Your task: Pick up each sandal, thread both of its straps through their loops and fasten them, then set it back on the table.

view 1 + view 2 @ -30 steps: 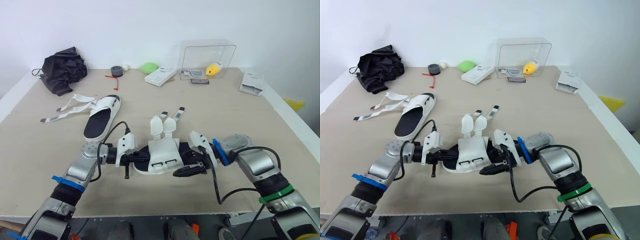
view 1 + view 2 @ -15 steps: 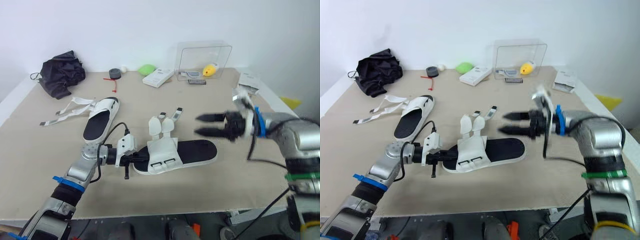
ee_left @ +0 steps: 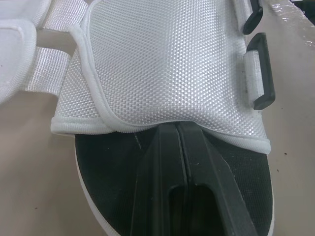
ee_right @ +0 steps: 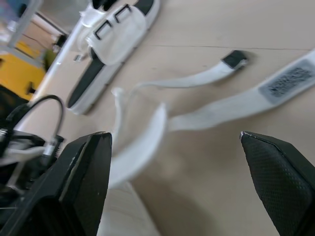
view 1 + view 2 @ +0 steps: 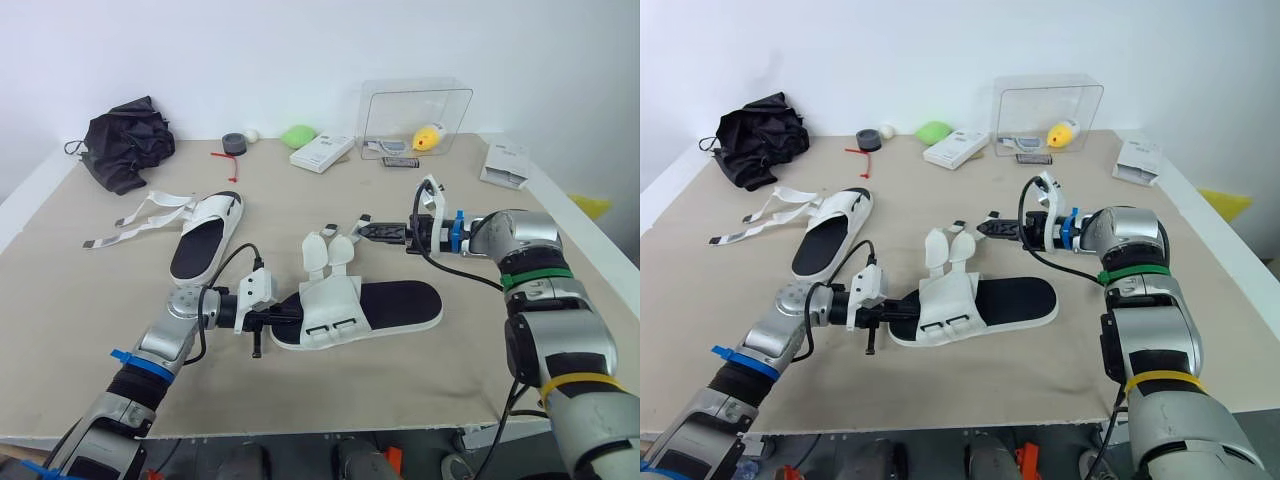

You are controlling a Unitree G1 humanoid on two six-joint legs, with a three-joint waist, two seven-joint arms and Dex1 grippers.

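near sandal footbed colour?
The near sandal has a black footbed; clearest in the left eye view.

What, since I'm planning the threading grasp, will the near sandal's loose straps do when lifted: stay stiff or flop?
Probably flop: the straps are thin woven webbing, lying bent and curved on the table. The wider padded sections likely hold shape better. Seemingly light, a strap could slide away if the open right hand nudges it.

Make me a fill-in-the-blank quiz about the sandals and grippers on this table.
1. The right gripper, by the near sandal's straps, has its fingers ___.
2. The left gripper, at that sandal's end, has its fingers ___.
3. The other sandal lies to the robot's ___ of it.
4. Both sandals' insoles are ___.
Missing words: open; shut; left; black.
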